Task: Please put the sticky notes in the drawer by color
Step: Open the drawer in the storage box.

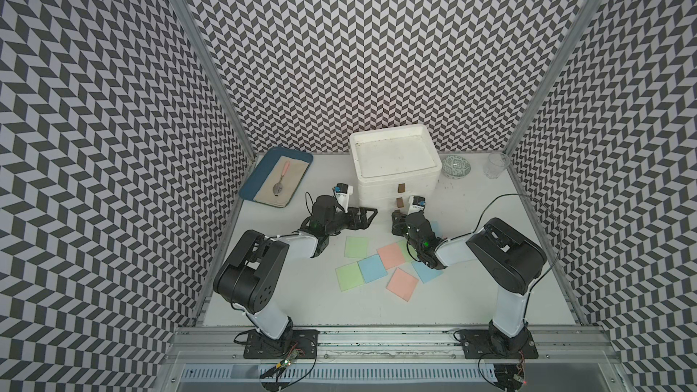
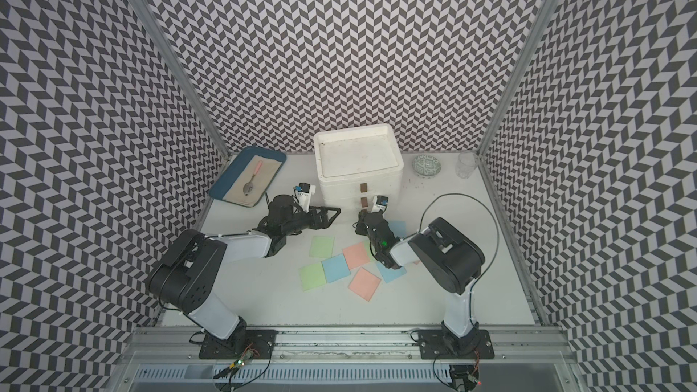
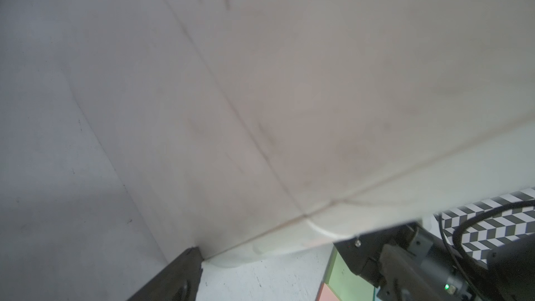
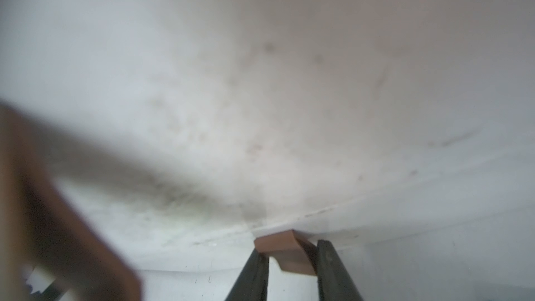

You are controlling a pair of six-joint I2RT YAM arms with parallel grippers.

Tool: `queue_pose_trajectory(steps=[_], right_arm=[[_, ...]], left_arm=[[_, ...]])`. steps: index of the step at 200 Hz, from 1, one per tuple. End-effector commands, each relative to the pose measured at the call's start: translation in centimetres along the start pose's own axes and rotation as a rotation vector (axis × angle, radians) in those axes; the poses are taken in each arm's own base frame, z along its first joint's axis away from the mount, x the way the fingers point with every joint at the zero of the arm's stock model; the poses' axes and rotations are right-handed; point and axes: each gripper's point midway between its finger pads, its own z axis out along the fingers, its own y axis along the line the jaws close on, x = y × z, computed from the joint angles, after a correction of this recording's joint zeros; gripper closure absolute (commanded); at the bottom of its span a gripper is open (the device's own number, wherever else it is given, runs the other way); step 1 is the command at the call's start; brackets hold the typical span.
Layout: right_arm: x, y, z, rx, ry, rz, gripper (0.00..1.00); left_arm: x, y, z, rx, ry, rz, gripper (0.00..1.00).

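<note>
With your right gripper [image 4: 291, 249] pinched on the drawer [image 1: 396, 182]'s low brown handle [image 4: 278, 240], pull straight toward six o'clock, stopping short of the sticky notes [image 1: 372, 267] lying loose there on the table [image 1: 301, 296] (left gripper [image 1: 369, 216], fingers spread wide at the drawer's eight o'clock corner, could brace).

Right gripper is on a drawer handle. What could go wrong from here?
1. The right gripper pinches the small brown handle only at its fingertips; it may slip when pulling.
2. The drawer unit may slide forward: the left gripper is open beside it, gripping nothing.
</note>
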Motion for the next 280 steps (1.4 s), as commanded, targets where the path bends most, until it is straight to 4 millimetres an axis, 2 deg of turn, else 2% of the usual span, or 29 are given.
queue_pose_trajectory(steps=[1,31,57,109,159,181,245,280], right_arm=[[-2.1,0.9,0.1,-0.042,-0.065,0.002,0.88],[-2.0,1.7,-0.5,-0.085,-0.041,-0.019,0.95],[-1.4,2.1,-1.9,-0.125,0.005,-0.018,0.96],[1.5,1.1,-5.5,-0.163,0.133,0.018,0.96],[5.1,0.2,-7.5,-0.174,0.252,0.034,0.97],[6.0,-0.1,-8.7,-0.164,0.281,0.023,0.97],[6.3,-1.2,-12.5,-0.138,0.315,0.015,0.97],[5.9,-1.0,-12.8,-0.14,0.31,0.013,0.96]], left_arm=[[-0.1,-1.4,0.6,0.054,0.015,0.011,0.01],[0.0,-1.1,0.8,0.047,0.021,0.008,0.0],[0.1,-0.9,1.0,0.045,0.027,0.003,0.01],[0.2,-0.7,1.1,0.047,0.031,-0.002,0.0],[0.2,-0.8,1.1,0.049,0.03,-0.004,0.0],[0.2,-0.8,1.0,0.046,0.029,-0.003,0.0],[0.1,-0.9,0.9,0.048,0.022,-0.005,0.01],[0.1,-0.9,0.8,0.048,0.02,-0.004,0.0]])
